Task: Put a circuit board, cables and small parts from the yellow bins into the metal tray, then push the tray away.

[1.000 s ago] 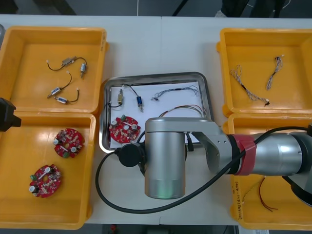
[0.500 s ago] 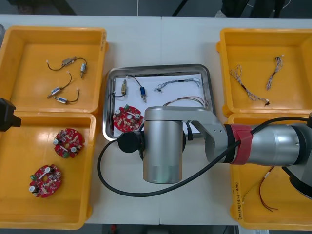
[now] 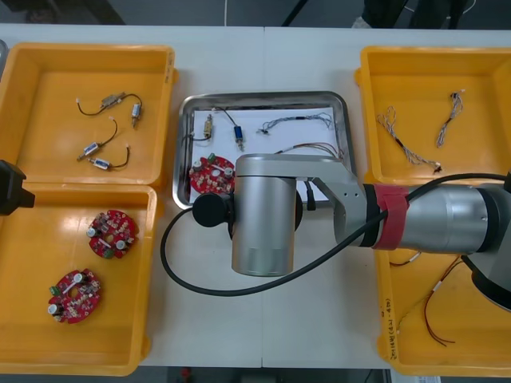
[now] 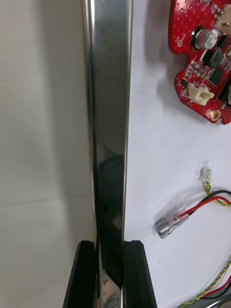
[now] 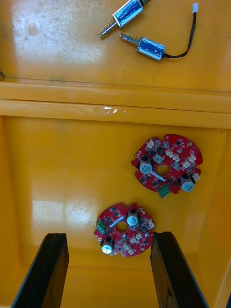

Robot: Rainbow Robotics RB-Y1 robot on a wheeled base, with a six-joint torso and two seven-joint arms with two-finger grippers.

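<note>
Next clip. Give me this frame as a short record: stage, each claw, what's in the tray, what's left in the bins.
stage: metal tray loaded, gripped for the push
right claw: shut on the tray's near rim
left claw: open, parked above the near left bin
tray contents: circuit board, two small metal parts, blue-and-white cable, red-and-yellow cable
left bins: two spare boards near, four loose metal parts far
right bins: twisted cables far, red-and-yellow wires near
</note>
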